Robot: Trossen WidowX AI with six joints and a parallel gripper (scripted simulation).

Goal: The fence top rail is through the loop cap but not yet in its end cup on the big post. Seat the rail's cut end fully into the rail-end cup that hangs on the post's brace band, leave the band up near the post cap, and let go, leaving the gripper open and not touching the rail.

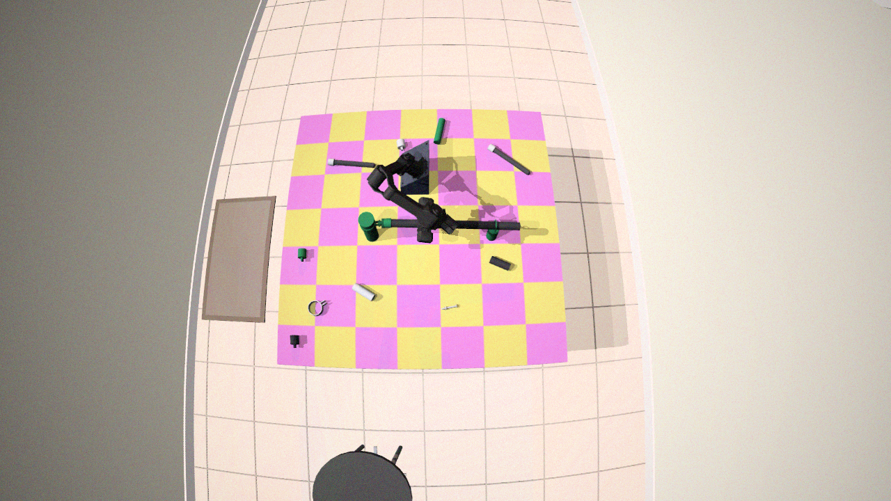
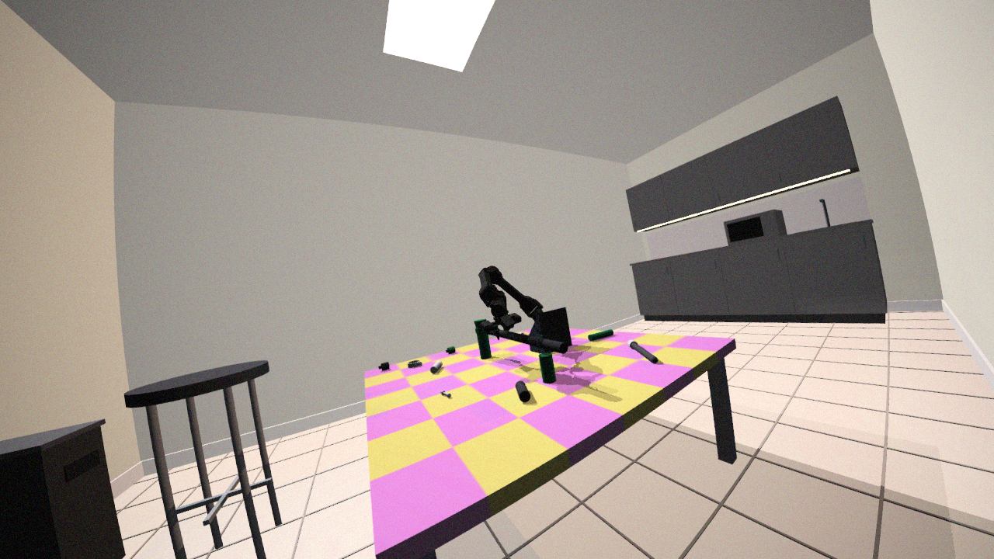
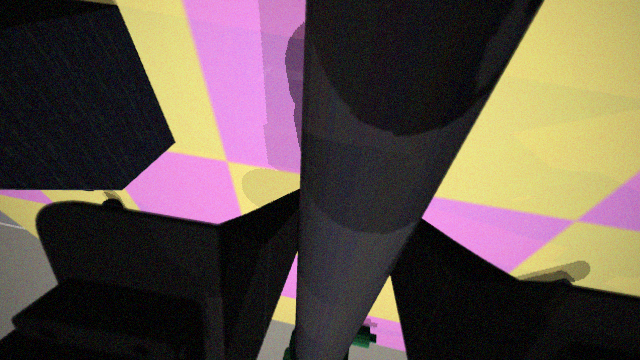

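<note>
The dark grey top rail [image 1: 473, 225] [image 2: 535, 341] [image 3: 360, 180] is raised above the table and runs left to right in the top view. My gripper [image 1: 424, 223] [image 3: 347, 203] is shut on it, with one finger on each side, nearer its left end. That end meets the green rail-end cup [image 1: 385, 222]; how deep it sits inside cannot be told. The cup hangs beside the top of the big green post [image 1: 371, 232] [image 2: 484, 345], near its cap. The rail's right part passes above the short green post [image 1: 492, 236] [image 2: 547, 368], and its end sticks out beyond the thin loop there.
The arm's dark base plate [image 1: 415, 182] is behind the rail. A dark short tube [image 1: 500, 262] [image 2: 523, 391], a white tube [image 1: 363, 292], a ring-shaped band [image 1: 315, 307] and a small green cup [image 1: 302, 254] lie around. A white-tipped rod [image 1: 510, 160] [image 2: 644, 352] lies back right.
</note>
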